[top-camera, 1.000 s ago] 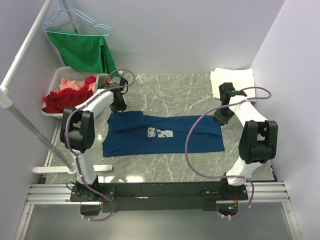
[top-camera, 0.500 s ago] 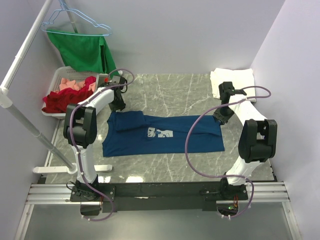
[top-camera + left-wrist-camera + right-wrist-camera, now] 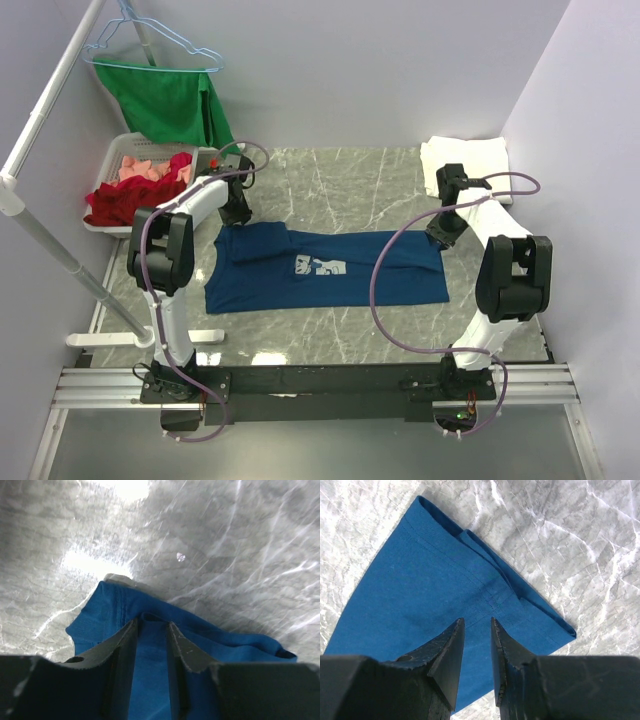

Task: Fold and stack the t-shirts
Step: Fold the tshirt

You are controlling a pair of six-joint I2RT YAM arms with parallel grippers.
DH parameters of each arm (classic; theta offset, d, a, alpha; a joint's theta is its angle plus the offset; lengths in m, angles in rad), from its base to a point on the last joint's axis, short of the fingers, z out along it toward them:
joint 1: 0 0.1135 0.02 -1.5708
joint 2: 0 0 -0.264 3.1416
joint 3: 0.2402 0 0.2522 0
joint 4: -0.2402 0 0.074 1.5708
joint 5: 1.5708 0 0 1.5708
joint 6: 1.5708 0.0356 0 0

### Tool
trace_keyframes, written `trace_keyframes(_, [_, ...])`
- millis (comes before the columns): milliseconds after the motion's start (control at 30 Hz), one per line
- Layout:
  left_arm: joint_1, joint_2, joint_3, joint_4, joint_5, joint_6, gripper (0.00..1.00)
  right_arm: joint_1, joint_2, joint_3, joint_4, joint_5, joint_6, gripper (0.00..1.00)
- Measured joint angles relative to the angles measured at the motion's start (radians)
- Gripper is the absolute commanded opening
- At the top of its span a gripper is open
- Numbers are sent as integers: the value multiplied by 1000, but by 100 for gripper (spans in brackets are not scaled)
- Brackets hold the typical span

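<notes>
The navy t-shirt (image 3: 380, 275) lies spread flat across the middle of the marble table, its white print (image 3: 322, 266) facing up. My left gripper (image 3: 238, 208) is down on the shirt's far left corner. In the left wrist view its jaws (image 3: 151, 624) stand partly open, with a ridge of the blue cloth (image 3: 100, 612) between the tips. My right gripper (image 3: 441, 230) is at the far right corner. Its jaws (image 3: 476, 622) are open just over the hem of the blue cloth (image 3: 420, 580), gripping nothing. The white t-shirt (image 3: 465, 158) lies folded at the back right.
A white basket (image 3: 113, 160) of red and pink clothes stands at the back left, beside the left arm. A green garment (image 3: 175, 100) hangs on a hanger above it. A white rack pole (image 3: 50, 250) slants along the left side. Walls close in the back and right.
The left arm's elbow has shifted a little toward the shirt. Both grippers stay at the shirt's far corners, and the shirt has not moved.
</notes>
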State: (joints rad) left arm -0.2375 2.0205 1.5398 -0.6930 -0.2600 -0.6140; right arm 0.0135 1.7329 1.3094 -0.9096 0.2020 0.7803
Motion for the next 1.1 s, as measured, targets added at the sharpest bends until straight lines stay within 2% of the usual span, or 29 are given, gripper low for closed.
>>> trace_keyframes(233, [2, 0, -20, 0, 1, -2, 23, 0, 0, 0, 0, 0, 0, 34])
trace_keyframes(433, [2, 0, -27, 0, 1, -6, 1, 0, 0, 0, 0, 1, 0, 34])
trace_keyframes(733, [2, -39, -74, -5, 4, -8, 1, 0, -1, -10, 3, 0, 0, 34])
trace_keyframes(1100, [-2, -323, -185, -30, 90, 2, 1, 0, -10, -41, 13, -5, -3, 33])
